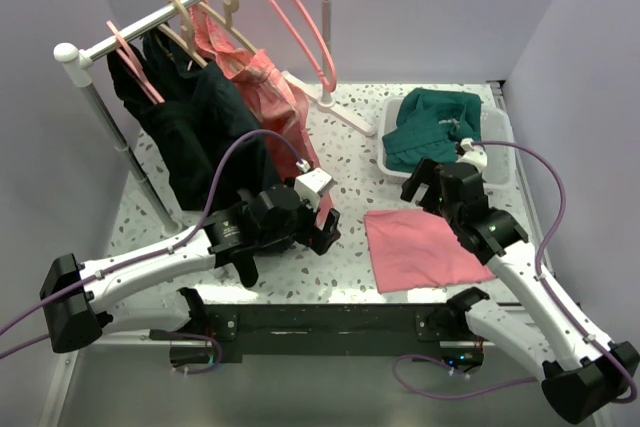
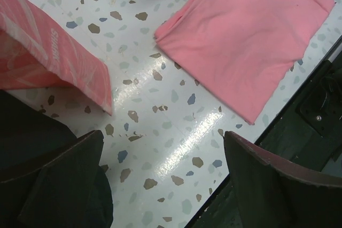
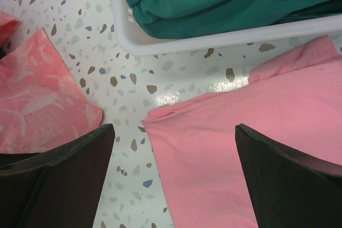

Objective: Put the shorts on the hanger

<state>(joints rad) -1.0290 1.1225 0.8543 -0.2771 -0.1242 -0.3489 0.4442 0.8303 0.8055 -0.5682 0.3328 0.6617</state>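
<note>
speckled table (image 1: 350,147), arms (image 1: 160,252) angled inward, left end effector (image 1: 325,230) released, right end effector (image 1: 425,182) released

A fixed camera looks down from high behind both arms (image 1: 160,252) over the whole table (image 1: 350,137). Each wrist camera peers down, close, between its own fingers (image 2: 59,185); both share the pink cloth (image 2: 251,36) lying by the fingertips.

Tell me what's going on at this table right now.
Nothing is being handled yet. Both arms hover over the table with open, empty jaws: the left gripper beside a flat pink cloth, the right gripper above that cloth's edge, near the white tray holding the teal shorts. The empty salmon-pink hanger hangs on the rail at the back. The shorts are not on it yet.
</note>
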